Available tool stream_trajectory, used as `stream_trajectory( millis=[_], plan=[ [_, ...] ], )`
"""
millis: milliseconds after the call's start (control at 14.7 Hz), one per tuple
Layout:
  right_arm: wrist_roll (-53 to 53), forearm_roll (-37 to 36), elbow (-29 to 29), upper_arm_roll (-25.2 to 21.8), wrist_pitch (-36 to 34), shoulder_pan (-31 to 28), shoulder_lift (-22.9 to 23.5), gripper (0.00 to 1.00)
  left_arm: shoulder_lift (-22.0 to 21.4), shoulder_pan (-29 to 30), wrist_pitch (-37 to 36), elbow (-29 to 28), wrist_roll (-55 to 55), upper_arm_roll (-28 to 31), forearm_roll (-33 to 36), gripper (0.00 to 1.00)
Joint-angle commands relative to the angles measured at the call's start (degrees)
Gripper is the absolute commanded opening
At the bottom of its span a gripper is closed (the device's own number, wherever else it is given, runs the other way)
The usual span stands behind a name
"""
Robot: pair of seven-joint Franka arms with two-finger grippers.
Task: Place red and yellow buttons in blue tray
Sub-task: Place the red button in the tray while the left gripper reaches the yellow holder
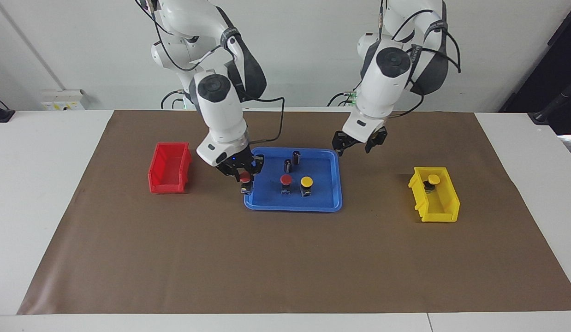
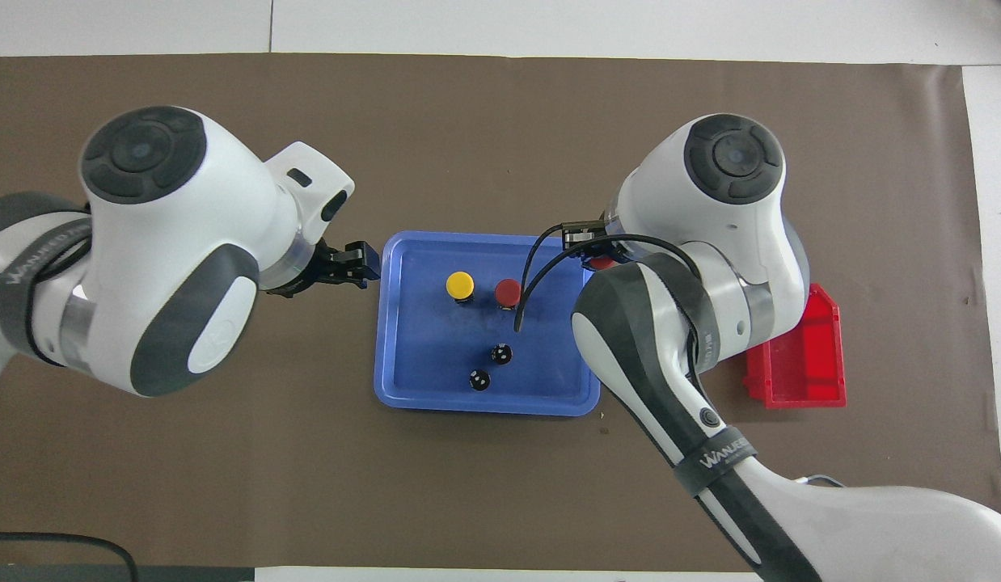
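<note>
While the right gripper (image 1: 243, 177) clasps a red button (image 1: 245, 177), the blue tray (image 1: 327, 203) holds seemingly four items.

Right claw (image 1: 240, 174) points down with fingers clamped, its arm bent low; left claw (image 1: 359, 142) hangs spread, raised.

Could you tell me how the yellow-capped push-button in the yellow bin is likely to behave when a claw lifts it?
The yellow-capped push-button on its black blocky base looks rigid and probably light. Its wide cap over a narrower base suggests it may tip if nudged. The small deep yellow plastic bin leaves little room, so a grasp from above seems safest.
</note>
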Motion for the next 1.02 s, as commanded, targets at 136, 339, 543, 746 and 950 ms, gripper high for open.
stream_trajectory(
  millis=[136,339,543,746,950],
  plan=[
    [-0.22,1.35,-1.72,-0.16,0.17,1.67,0.77,0.24,-5.2,13.7,-8.89,2.04,19.55,0.55,0.96,1.0],
    [-3.29,1.35,-4.62,0.11,1.66,1.76,0.16,0.24,-5.12,20.39,-10.74,5.02,26.25,0.81,0.7,1.0],
    [-4.01,1.35,-5.32,0.11,4.29,2.9,0.77,0.26,-6.52,23.82,0.27,-1.96,26.44,0.81,0.69,0.99],
    [-4.18,1.35,-6.47,0.11,5.71,3.34,0.86,0.41,-5.39,24.19,14.17,-11.02,26.35,0.81,0.61,0.96],
    [-3.92,0.21,-5.42,-0.07,4.75,3.08,0.43,1.0,-0.74,25.77,18.95,-12.37,26.79,0.73,0.61,0.82]
  ],
)
